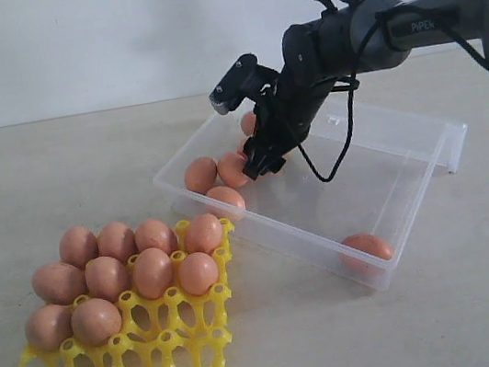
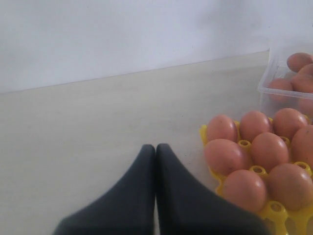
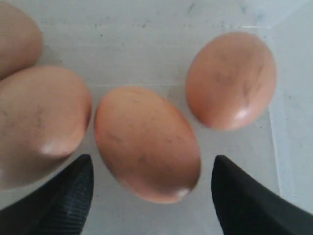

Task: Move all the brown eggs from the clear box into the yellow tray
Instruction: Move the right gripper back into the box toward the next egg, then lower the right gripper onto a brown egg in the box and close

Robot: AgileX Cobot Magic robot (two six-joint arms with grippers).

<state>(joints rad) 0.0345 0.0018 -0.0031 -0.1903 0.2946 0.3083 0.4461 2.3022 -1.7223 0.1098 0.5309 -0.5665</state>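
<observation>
On the surface (image 1: pixel 57 176): clear box (image 1: pixel 340 196) beside yellow tray (image 1: pixel 161 364). Right end effector (image 1: pixel 260 164) down inside the box, spread wide around one of the brown eggs (image 3: pixel 146 142) — not gripping. Left end effector (image 2: pixel 155 147) pressed together, empty — near the tray's ten eggs.

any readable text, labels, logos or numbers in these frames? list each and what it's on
"PiPER": white lettering on the dark upper link of the right arm, exterior view; small but legible.
Nothing else reads. The brown eggs carry only tiny dark specks and no stamps. The yellow tray and clear box show no label or mark. Neither wrist view shows any text.
</observation>
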